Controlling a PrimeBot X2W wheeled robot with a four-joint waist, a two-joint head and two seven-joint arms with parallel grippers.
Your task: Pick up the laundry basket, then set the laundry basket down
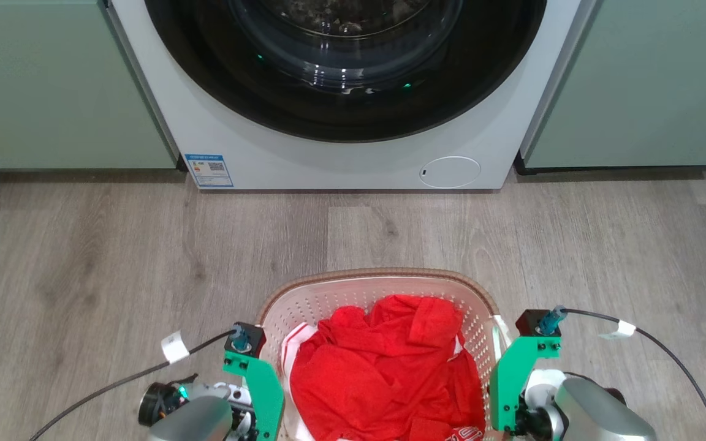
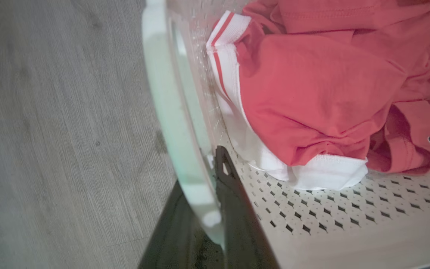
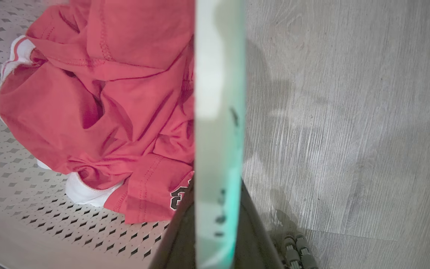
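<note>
The laundry basket (image 1: 377, 274), cream-white and perforated with a brown rim, sits at the bottom centre of the head view on the floor side of a washing machine. A crumpled red garment with white trim (image 1: 383, 367) lies in it. My left gripper (image 1: 264, 392) is at the basket's left side. In the left wrist view its dark fingers (image 2: 233, 186) are shut around the white side handle (image 2: 170, 112). My right gripper (image 1: 506, 380) is at the right side, and its fingers (image 3: 252, 209) are shut on the other white handle (image 3: 218, 74). I cannot tell whether the basket touches the floor.
A white washing machine (image 1: 353, 159) with its dark round door shut stands ahead. Pale green cabinets flank it on the left (image 1: 53, 92) and on the right (image 1: 647, 92). Grey wood floor (image 1: 114, 257) lies between it and the basket. Black cables trail from both wrists.
</note>
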